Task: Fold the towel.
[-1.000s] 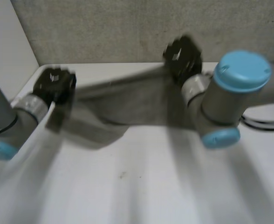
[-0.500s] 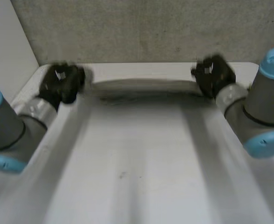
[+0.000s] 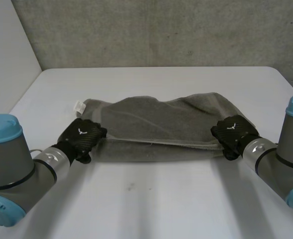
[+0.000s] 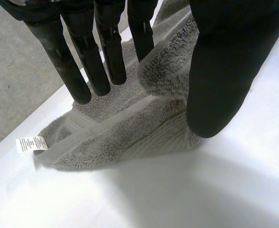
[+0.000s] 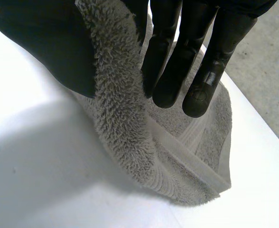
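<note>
Your grey terry towel (image 3: 156,124), just swung back, lies doubled mid-frame; left hand (image 3: 84,138) and right hand (image 3: 233,132) pinch its lower corners, fingers straight; one fold looks done.

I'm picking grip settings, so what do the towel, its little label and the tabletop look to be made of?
The towel: grey terry cloth, probably cotton; fuzzy looped pile with a flat woven band near the hem. The label: thin white woven or printed fabric, with tiny dark text. The table: smooth, matte white, perhaps laminate or painted board; material uncertain.
</note>
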### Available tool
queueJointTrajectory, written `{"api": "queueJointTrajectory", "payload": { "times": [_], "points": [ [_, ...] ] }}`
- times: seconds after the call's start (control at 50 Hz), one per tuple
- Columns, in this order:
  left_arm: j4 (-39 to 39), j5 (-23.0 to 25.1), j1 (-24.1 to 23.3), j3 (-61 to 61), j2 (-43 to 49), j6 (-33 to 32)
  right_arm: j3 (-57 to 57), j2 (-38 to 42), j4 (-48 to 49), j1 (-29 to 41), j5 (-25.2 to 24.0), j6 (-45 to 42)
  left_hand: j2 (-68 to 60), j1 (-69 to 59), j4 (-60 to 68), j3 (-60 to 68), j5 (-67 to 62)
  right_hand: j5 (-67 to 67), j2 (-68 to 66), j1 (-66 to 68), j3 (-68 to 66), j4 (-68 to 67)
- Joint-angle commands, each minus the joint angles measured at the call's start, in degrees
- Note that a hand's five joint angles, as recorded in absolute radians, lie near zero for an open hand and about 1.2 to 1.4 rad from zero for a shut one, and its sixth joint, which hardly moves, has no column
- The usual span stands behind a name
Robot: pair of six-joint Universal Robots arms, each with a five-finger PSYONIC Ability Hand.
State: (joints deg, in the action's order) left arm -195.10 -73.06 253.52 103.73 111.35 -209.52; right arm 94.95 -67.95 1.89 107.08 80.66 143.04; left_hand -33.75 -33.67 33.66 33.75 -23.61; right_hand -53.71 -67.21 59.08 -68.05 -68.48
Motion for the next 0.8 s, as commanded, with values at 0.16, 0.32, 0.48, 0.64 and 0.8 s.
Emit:
{"api": "queueJointTrajectory", "payload": {
  "times": [0.16,0.32,0.48,0.64,0.8],
  "points": [
    [-1.43,13.80,0.22,-3.53,1.67,-2.11,3.66,-0.26,3.99,-3.54,-1.30,-0.21,-1.02,-1.10,1.11,1.03,-1.16,-16.29,-12.79,20.92,-11.95,-11.52],
    [-1.07,16.46,3.02,-7.22,2.12,-5.02,7.16,-0.52,3.21,-5.21,-5.94,-4.68,4.52,4.44,-4.43,-4.51,4.38,-16.29,-12.79,20.92,-11.95,-11.52],
    [-0.99,17.43,4.62,-9.34,3.25,-4.76,10.95,-4.30,2.68,-9.34,-8.86,-15.95,7.22,7.14,-7.13,-7.21,7.08,-16.29,-12.79,20.92,-11.95,-11.52],
    [0.85,19.88,3.83,-12.84,8.35,-5.11,10.60,-4.48,2.68,-9.79,-8.86,-15.87,6.55,6.47,-6.46,-6.55,6.41,-16.29,-12.79,20.92,-11.95,-11.52],
    [8.41,25.77,2.86,-19.00,12.57,-5.37,10.96,-4.48,2.76,-9.70,-9.30,-15.69,6.55,6.47,-6.46,-6.54,6.41,-16.29,-12.79,20.92,-11.95,-11.52]
  ]
}}
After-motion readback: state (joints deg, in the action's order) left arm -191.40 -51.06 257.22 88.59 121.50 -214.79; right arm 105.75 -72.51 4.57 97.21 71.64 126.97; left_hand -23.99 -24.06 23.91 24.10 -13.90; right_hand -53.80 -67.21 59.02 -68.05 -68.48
